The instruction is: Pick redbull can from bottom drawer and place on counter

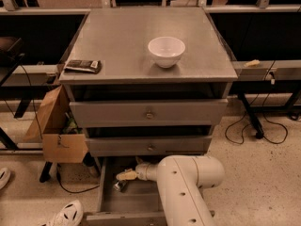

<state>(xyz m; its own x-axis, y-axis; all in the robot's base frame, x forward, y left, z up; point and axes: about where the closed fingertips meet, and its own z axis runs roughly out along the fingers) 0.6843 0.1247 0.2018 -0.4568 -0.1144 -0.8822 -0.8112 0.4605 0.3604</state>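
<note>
Reaching into the open bottom drawer (129, 201), the robot's gripper (125, 175) hangs just above the redbull can (119, 186) at the drawer's left; whether it grips anything cannot be told. A white bowl (166, 51) sits on the tabletop (122, 41).

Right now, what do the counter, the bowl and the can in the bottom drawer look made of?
The counter looks like matte grey metal, faintly speckled, with a dull sheen. The white bowl seems glazed ceramic or plastic: smooth, even gloss. The redbull can, just below the gripper inside the bottom drawer, looks metallic: a small silvery glint.
</note>
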